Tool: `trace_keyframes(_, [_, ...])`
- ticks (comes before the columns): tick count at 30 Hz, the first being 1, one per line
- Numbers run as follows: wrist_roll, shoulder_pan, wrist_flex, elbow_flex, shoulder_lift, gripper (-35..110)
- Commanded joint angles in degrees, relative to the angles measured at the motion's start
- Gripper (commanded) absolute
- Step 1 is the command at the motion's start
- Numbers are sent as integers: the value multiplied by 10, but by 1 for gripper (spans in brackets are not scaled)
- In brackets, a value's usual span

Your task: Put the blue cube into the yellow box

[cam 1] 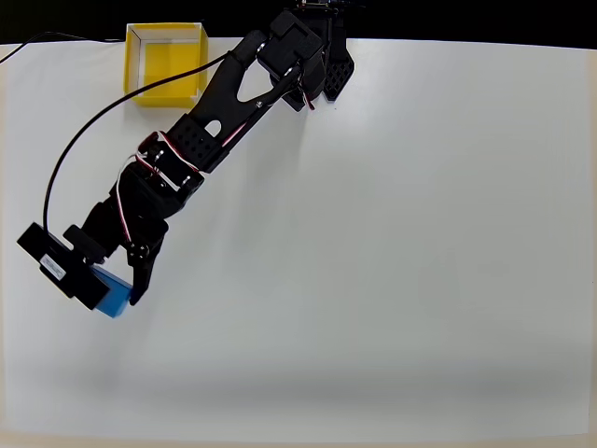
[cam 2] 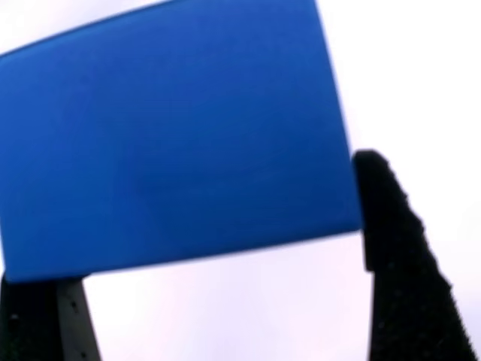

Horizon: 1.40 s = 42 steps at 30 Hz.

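Black two-finger pincer [cam 1: 119,297] bracketing solid bright-blue cube [cam 2: 173,143], clamping it | risk: slipping out before reaching yellow open-topped box [cam 1: 140,86]

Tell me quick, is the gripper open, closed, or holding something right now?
Gripper: fingers sit on either side of the blue cube, at the left edge of the table in the overhead view; they clamp it.

place: lab bench (likely) | cue: bare white table [cam 1: 420,261], black backdrop

Overhead view looks straight down; wrist view sits close against the blue cube [cam 2: 173,135].
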Motion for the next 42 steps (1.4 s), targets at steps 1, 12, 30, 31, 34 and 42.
trace_keyframes(1, [5, 101, 46, 7, 133, 31])
trace_keyframes(12, [49, 276, 255, 71, 249, 31])
trace_keyframes(30, [83, 471, 329, 240, 355, 30])
trace_keyframes(31, [90, 475, 327, 254, 363, 30])
trace_keyframes(34, [94, 485, 332, 293, 390, 30])
trace_keyframes(42, [105, 504, 323, 404, 483, 31])
